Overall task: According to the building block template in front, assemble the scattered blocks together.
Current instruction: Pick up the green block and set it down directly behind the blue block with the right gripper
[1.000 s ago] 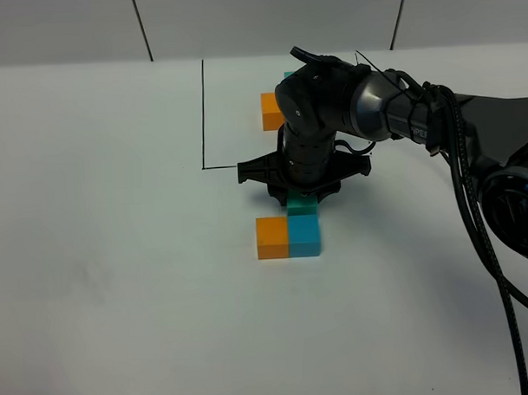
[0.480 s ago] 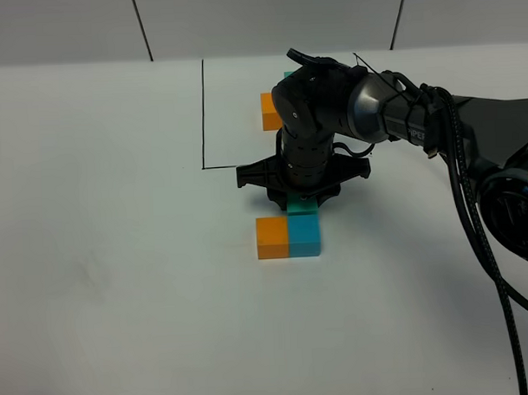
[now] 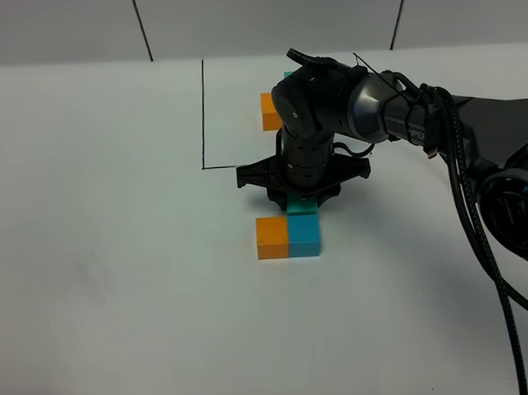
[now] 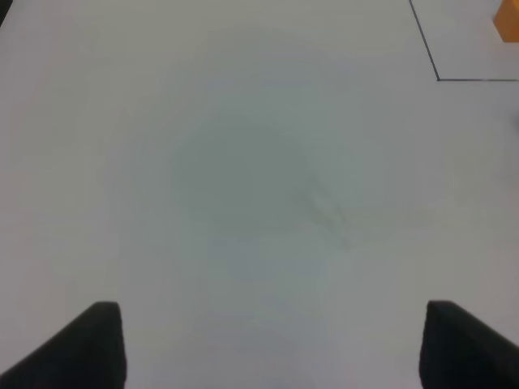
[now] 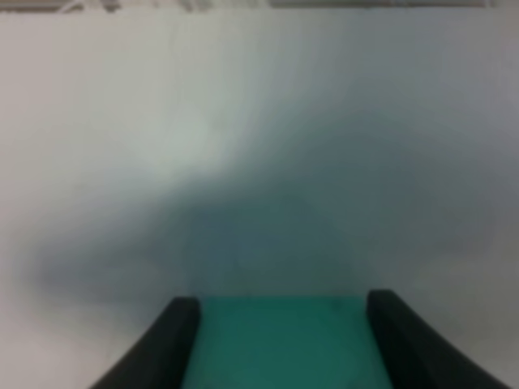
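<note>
Exterior high view is showing the right claw [image 3: 302, 199] reaching down over the teal-green cube [image 3: 303, 209], which is sitting just behind the blue cube [image 3: 305, 236] and touching it. The orange cube [image 3: 272, 238] is lying flush against the blue one on the side toward the left arm, so the three loose cubes are forming an L on the white table [image 3: 119, 280]. Farther back, the building block template [image 3: 272, 110] is resting inside its thin black frame [image 3: 203, 113], mostly hidden by the arm; only its orange cube and a sliver of teal are showing.

Left wrist view is looking down on bare table, with the left claw [image 4: 268, 340] standing released, its two dark tips apart and holding nothing. A corner of the black frame and a scrap of orange are peeking in at one edge.

Right wrist view is showing the right claw [image 5: 276, 336] clenched on the teal-green cube [image 5: 280, 340], the fingers [image 5: 166, 340] pressing its two opposite sides.

As a judgement, the cubes are looking light, rigid and matte, so they are likely giving good purchase without crushing. Being light, they are also liable to slide when nudged, so taking hold squarely on two flat opposite faces, clear of the neighbouring blue cube, is seeming the safest approach.
</note>
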Controlling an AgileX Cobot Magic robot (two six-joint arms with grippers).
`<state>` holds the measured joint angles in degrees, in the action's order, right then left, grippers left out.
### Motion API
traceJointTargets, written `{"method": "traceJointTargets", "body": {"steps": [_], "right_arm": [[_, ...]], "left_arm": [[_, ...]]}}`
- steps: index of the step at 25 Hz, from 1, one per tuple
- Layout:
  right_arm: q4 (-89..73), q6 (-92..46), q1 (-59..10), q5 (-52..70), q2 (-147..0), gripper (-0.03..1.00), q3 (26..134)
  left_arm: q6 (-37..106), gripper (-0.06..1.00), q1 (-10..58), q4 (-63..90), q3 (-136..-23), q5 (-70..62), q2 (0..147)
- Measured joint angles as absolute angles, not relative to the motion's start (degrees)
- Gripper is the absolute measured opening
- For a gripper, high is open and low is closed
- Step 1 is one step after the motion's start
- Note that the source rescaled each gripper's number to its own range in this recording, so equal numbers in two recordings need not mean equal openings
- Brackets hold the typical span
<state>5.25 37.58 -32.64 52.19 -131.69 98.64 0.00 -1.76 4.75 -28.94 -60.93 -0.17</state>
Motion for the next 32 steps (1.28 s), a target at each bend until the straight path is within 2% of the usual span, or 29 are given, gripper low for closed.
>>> {"method": "traceJointTargets", "body": {"steps": [32], "right_arm": [[5.3,37.7,-33.2,52.6,-131.7,0.0,98.6]], "left_arm": [[0.0,0.59,-1.8,4.6,-28.9,-60.9,-0.2]]}}
